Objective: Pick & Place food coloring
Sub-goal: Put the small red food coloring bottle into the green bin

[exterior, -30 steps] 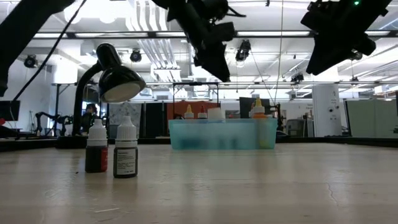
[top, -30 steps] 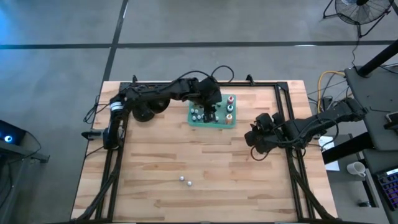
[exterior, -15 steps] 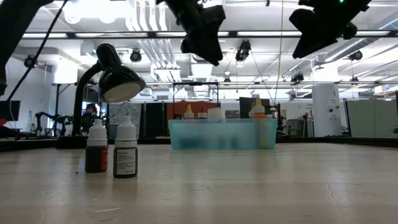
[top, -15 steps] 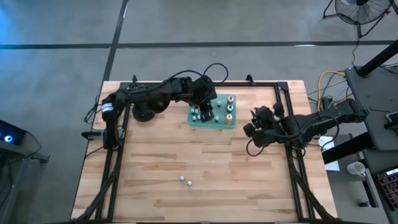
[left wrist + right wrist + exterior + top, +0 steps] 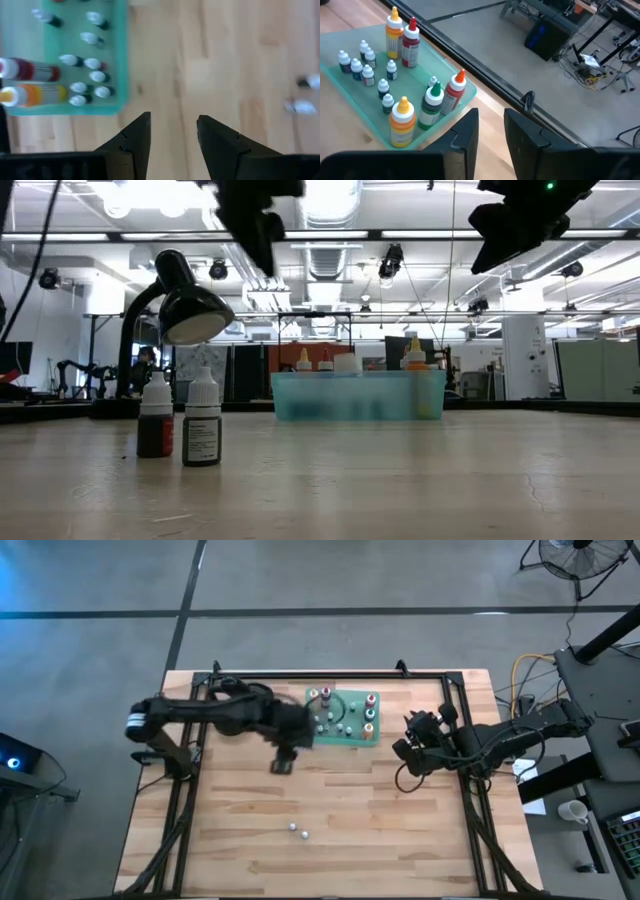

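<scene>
The flat green tray [image 5: 345, 741] lies at the far middle of the table. Thumb-sized orange, red and green food coloring bottles [image 5: 432, 104] and several small whitish-topped ones [image 5: 368, 73] stand in it. Two more small bottles [image 5: 299, 831] stand upright on the wood near the front edge; they also show in the low view [image 5: 201, 423]. My left gripper [image 5: 283, 762] hovers open and empty, left of and nearer than the tray [image 5: 117, 60]. My right gripper [image 5: 402, 754] hovers open and empty to the right of the tray.
A black desk lamp [image 5: 185, 308] stands at the far left of the table, behind the two loose bottles in the low view. A black frame rail [image 5: 455, 700] runs along the table's edges. Bare wood lies between the tray and the two loose bottles.
My left gripper has swung off the tray toward the table's left and near edge, uncovering the tray; its fingers are empty. My right gripper has shifted a little toward the far edge and then held still. The bottles and the tray have stayed where they were.
</scene>
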`<state>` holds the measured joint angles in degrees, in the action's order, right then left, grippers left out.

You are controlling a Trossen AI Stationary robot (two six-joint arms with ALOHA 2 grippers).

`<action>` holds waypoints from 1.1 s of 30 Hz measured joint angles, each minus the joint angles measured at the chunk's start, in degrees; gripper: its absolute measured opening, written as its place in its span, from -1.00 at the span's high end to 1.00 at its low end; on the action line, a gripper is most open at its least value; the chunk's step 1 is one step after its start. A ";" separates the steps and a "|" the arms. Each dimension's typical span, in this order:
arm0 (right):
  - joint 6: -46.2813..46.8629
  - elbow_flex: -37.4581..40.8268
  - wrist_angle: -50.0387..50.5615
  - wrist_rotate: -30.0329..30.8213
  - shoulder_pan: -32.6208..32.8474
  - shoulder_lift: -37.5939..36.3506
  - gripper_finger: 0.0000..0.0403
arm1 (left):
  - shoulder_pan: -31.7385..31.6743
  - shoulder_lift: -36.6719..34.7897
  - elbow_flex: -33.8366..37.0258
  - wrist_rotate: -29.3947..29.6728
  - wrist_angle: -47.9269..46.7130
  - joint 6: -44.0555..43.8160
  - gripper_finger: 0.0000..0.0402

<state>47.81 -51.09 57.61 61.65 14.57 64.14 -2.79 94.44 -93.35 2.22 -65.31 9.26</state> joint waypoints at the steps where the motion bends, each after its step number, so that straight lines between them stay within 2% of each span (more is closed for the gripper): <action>1: -0.04 0.02 -0.02 0.00 -0.02 0.00 0.58 | 1.20 -1.52 2.06 -0.03 0.39 0.60 0.34; 4: -0.04 0.15 -0.08 -0.01 0.00 0.00 0.57 | 5.25 -5.20 8.98 -1.81 3.82 2.62 0.34; 7: 0.00 0.49 -0.13 -0.02 0.00 0.07 0.59 | 9.31 -7.37 16.85 -5.60 12.21 2.55 0.34; 10: -0.02 0.66 -0.10 -0.17 0.00 0.09 0.61 | 13.95 -7.75 23.08 -8.76 21.90 0.59 0.34; 13: -0.04 0.66 -0.14 -1.01 0.00 0.09 0.62 | 18.56 -6.67 26.87 -9.25 28.83 -1.09 0.34; 17: -0.22 0.66 -0.14 -5.25 0.00 0.09 0.62 | 22.86 -4.80 29.03 -8.88 33.49 -1.30 0.34; 21: -2.22 0.66 -0.14 -9.17 0.00 0.09 0.62 | 24.29 -3.19 30.78 -8.73 38.48 -1.59 0.34; 33: -2.86 0.66 -0.19 -9.73 0.02 0.09 0.62 | 24.79 0.36 33.39 -9.30 44.72 -5.05 0.34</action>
<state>44.95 -50.43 57.42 51.92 14.59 64.23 22.00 94.79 -59.96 -7.08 -20.59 4.21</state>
